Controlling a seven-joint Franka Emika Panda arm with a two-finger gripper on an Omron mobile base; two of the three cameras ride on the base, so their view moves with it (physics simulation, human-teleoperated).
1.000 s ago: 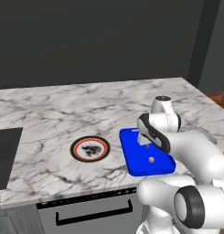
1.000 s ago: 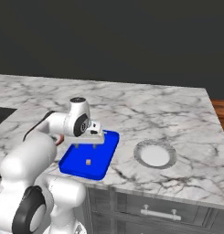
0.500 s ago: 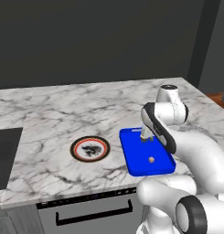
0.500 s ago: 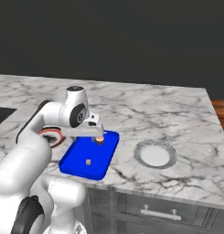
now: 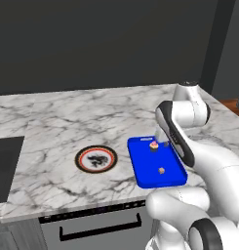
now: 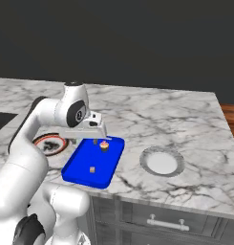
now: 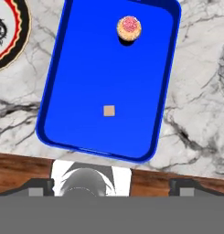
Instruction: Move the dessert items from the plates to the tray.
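Hand [image 6: 95,139] risen off cupcake [image 7: 129,27], near tray [image 7: 86,68] far rim.

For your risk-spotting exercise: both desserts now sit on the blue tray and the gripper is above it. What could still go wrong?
1. The cupcake stands near the tray's far rim; a careless pass by the open gripper hanging just above might tip it.
2. The tray's near edge lies close to the counter edge; a nudge might slide it off.
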